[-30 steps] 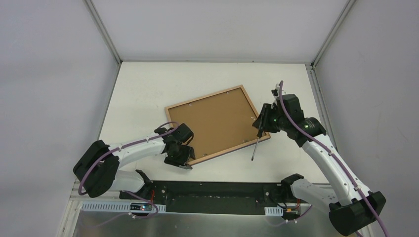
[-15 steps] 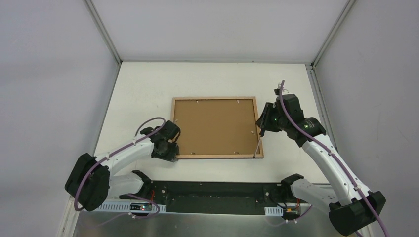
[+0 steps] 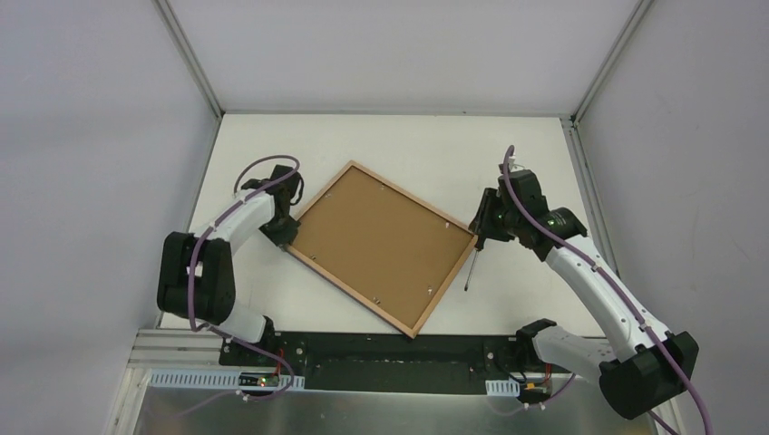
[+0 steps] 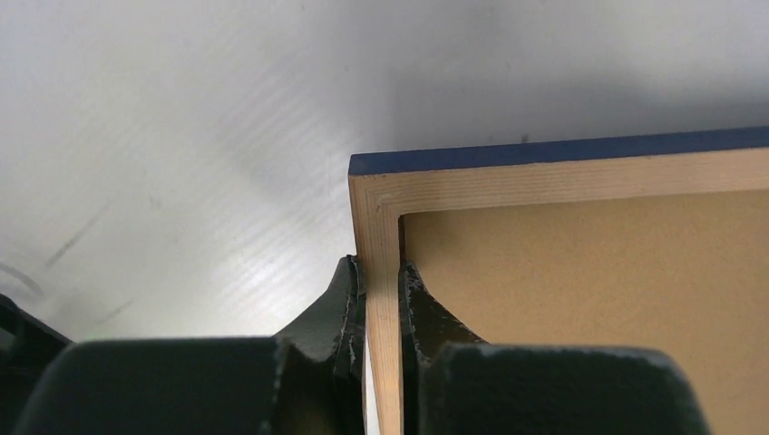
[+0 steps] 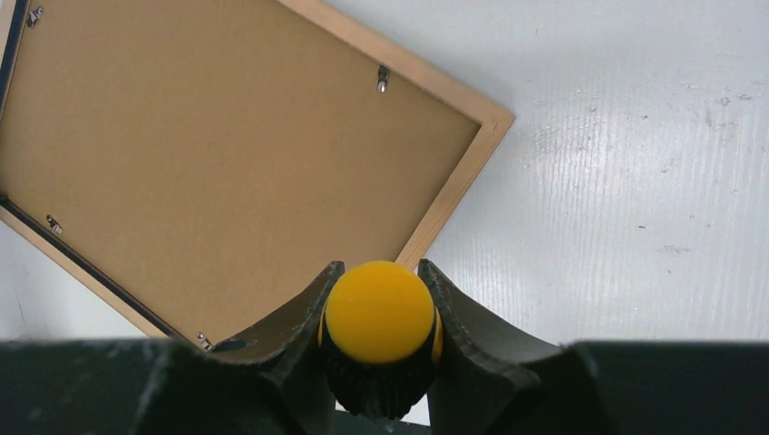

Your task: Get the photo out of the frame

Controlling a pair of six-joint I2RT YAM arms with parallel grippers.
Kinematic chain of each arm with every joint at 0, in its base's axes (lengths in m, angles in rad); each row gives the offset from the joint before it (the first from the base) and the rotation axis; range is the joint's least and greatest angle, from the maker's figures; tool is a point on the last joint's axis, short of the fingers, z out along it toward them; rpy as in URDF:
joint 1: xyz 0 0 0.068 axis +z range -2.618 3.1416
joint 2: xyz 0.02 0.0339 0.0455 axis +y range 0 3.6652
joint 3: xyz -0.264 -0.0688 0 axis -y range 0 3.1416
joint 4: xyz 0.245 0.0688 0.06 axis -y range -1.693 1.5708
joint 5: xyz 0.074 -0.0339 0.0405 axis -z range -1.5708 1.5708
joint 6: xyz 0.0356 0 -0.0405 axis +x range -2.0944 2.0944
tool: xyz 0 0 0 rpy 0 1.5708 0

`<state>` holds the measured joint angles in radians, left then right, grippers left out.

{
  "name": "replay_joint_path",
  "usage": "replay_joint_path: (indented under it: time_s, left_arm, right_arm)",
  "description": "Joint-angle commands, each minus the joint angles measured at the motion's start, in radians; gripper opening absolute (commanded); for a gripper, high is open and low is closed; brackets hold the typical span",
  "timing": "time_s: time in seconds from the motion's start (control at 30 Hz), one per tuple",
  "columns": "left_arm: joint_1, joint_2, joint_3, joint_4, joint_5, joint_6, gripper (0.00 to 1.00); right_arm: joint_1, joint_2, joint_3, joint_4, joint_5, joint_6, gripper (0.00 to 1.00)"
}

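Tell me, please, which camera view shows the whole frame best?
Top external: the frame lies back-up with almost its full outline visible. Left wrist shows only one corner pinched by the left gripper; right wrist shows part of its back and one corner.

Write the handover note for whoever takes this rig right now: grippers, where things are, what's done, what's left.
Left gripper: shut on the frame, clamping its wooden rim near one corner.
Right gripper: shut on the yellow-capped screwdriver, shaft pointing down beside the frame's right corner.
Frame: lies back-up on the table, turned like a diamond.
Done: nothing is out; the backing board sits in the frame. The photo is not in view.
Left: turn the metal tabs aside (their state is too small to tell), lift the board, take out the photo.
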<state>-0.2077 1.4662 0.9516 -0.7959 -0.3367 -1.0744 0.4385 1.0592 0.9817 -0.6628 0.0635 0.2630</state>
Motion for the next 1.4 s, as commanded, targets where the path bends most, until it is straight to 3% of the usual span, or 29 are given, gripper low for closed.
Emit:
replay_joint_path:
  time_s: [0.0, 0.07, 0.1, 0.23, 0.33, 0.47, 0.7, 1.0, 1.17, 1.37]
  left_arm:
    - [0.094, 0.105, 0.079, -0.075, 0.023, 0.254, 0.0]
    - [0.127, 0.151, 0.105, -0.076, 0.089, 0.243, 0.03]
    - [0.136, 0.169, 0.116, -0.074, 0.111, 0.235, 0.1]
    - [0.145, 0.192, 0.149, -0.073, 0.175, 0.194, 0.58]
    - [0.143, 0.125, 0.116, -0.053, 0.237, 0.15, 0.79]
    - [0.142, -0.016, 0.008, 0.013, 0.423, 0.12, 0.87]
    - [0.058, -0.295, -0.198, 0.123, 0.623, -0.04, 0.86]
    - [-0.343, -0.402, -0.327, 0.191, 0.462, -0.429, 0.81]
    - [-0.428, -0.392, -0.414, 0.3, 0.385, -0.525, 0.71]
    - [-0.474, -0.307, -0.458, 0.363, 0.362, -0.57, 0.46]
  right_arm:
    - [0.006, 0.002, 0.04, 0.015, 0.01, 0.021, 0.0]
    - [0.006, 0.0, 0.038, 0.011, 0.011, 0.022, 0.0]
    - [0.006, -0.002, 0.037, 0.011, 0.009, 0.021, 0.0]
    - [0.006, 0.0, 0.045, 0.0, -0.009, 0.018, 0.0]
    - [0.006, 0.011, 0.067, -0.018, -0.025, 0.004, 0.0]
    - [0.015, 0.018, 0.079, -0.023, -0.016, -0.014, 0.0]
    - [0.027, 0.012, 0.043, 0.014, -0.039, 0.001, 0.0]
    - [0.034, 0.007, 0.024, 0.031, -0.051, 0.017, 0.0]
    - [0.038, 0.004, 0.017, 0.03, -0.054, 0.024, 0.0]
    - [0.045, 0.017, 0.008, 0.04, -0.054, 0.038, 0.0]
